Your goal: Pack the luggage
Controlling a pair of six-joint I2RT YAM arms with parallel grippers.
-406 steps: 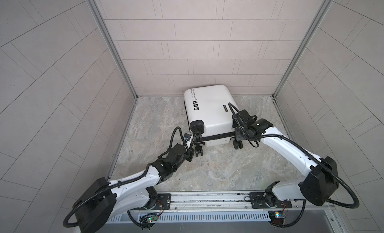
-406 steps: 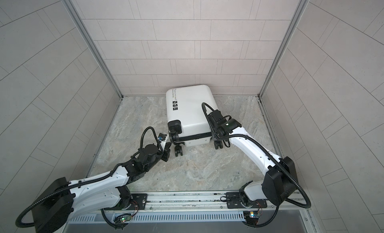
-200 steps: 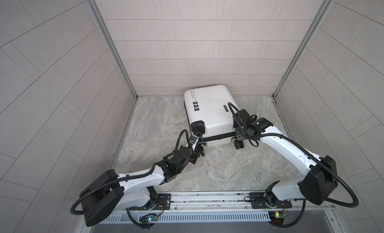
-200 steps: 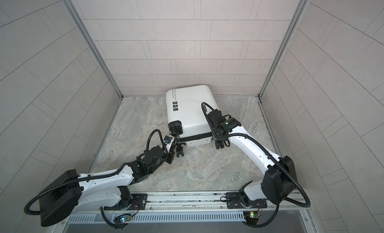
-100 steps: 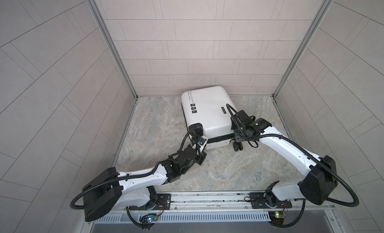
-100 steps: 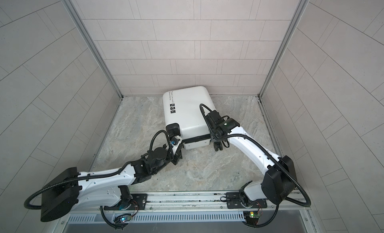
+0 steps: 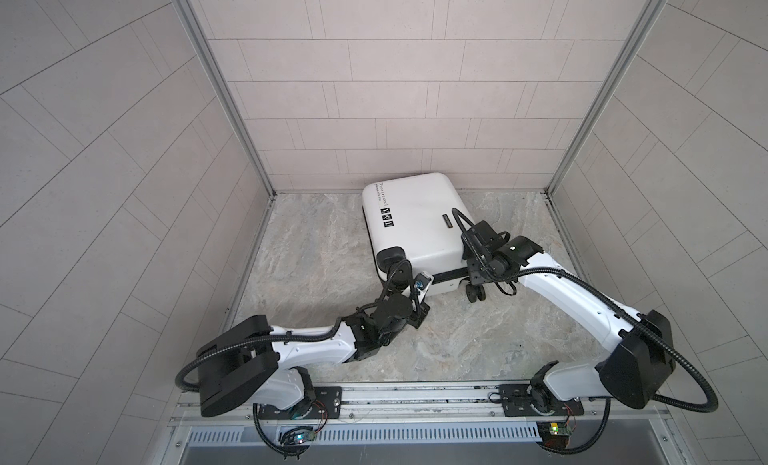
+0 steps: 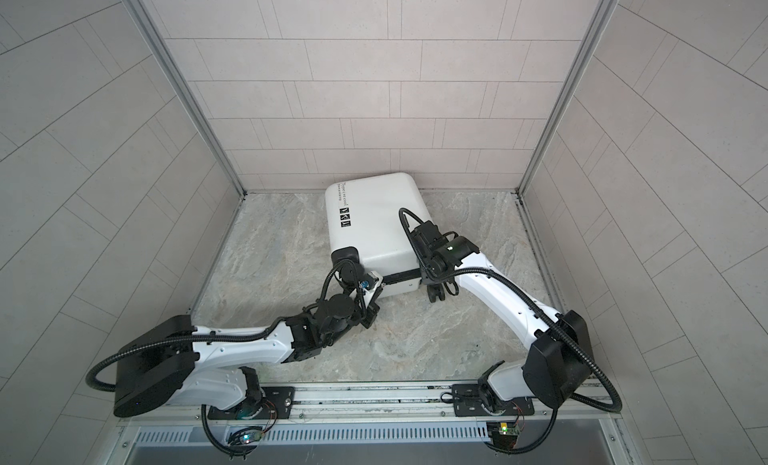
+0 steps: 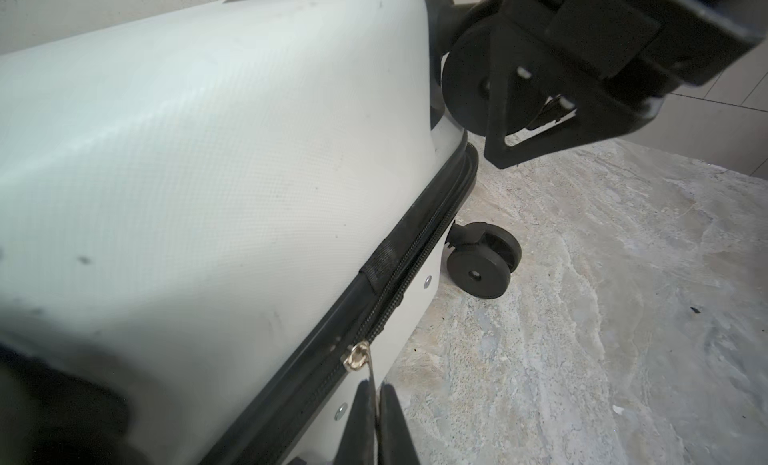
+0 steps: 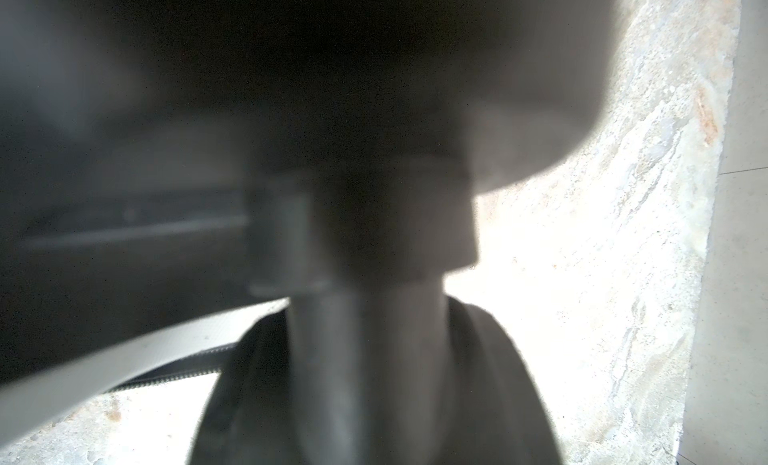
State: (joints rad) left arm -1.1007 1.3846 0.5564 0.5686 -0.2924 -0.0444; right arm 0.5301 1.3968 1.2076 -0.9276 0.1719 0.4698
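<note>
Left wrist view: over marbled floor, left fingers pinch the luggage zipper pull; right fingers' opening unclear.

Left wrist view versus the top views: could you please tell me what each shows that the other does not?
Only the left wrist view: the silver zipper slider on the black trim of the luggage, its thin pull pinched in the shut left tool.
Only the top views: the black text and icons on the lid, the left arm and right arm whole, the tiled walls.
Both: the white shell, a black wheel, the right tool at the wheel-end corner, the marble floor.
</note>
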